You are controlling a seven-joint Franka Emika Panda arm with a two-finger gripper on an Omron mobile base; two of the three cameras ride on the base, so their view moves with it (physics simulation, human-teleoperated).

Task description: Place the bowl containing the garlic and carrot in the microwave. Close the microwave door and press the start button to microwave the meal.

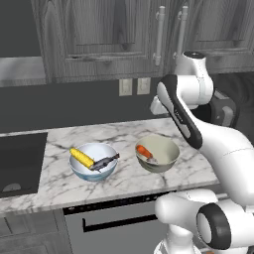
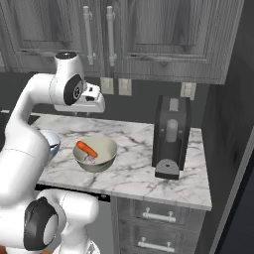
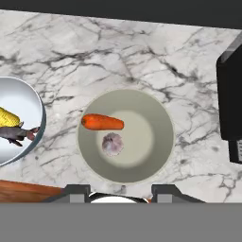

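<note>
The pale greenish-beige bowl [image 3: 125,136] stands on the marble counter [image 3: 142,52], straight below the hand. Inside it lie the orange carrot [image 3: 102,122] and, just beside it, the small greyish garlic bulb [image 3: 112,144]. My gripper [image 3: 122,193] is open, its two fingertips [image 3: 78,191] spread wide at the bowl's near rim, well above it, with nothing between them. From the sides, the bowl [image 1: 158,154] [image 2: 95,153] sits near the counter's front edge with the carrot [image 1: 144,150] [image 2: 87,148] on top. The microwave and its door are out of view.
A light blue-white bowl [image 1: 93,162] with yellow corn [image 1: 82,157] and a dark fish stands left of the task bowl. A black coffee machine [image 2: 171,136] stands to its right. A black cooktop [image 1: 20,163] is at the far left, with grey cabinets [image 1: 109,34] above.
</note>
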